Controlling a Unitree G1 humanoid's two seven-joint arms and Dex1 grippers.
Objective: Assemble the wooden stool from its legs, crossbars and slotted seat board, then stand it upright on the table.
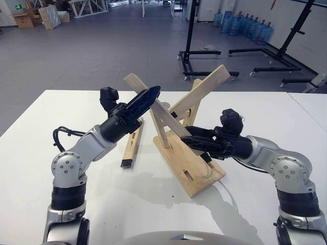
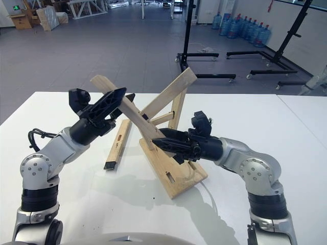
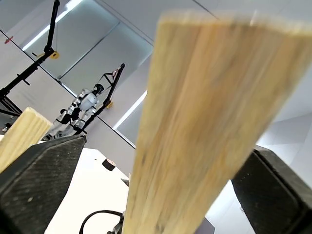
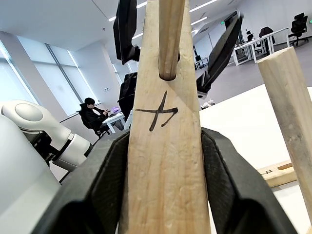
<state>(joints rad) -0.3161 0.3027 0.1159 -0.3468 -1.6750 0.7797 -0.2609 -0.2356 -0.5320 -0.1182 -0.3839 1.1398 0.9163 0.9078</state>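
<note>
While left jaws and right jaws clamp one slanted leg (image 2: 138, 119), seat board (image 2: 176, 187) joint hidden.

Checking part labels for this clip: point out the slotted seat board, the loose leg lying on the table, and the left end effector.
slotted seat board (image 1: 186, 163): left eye view, bare top face.
loose leg (image 1: 132, 144): left eye view, mid-length.
left end effector (image 1: 155, 94): left eye view, between fingertips.
</note>
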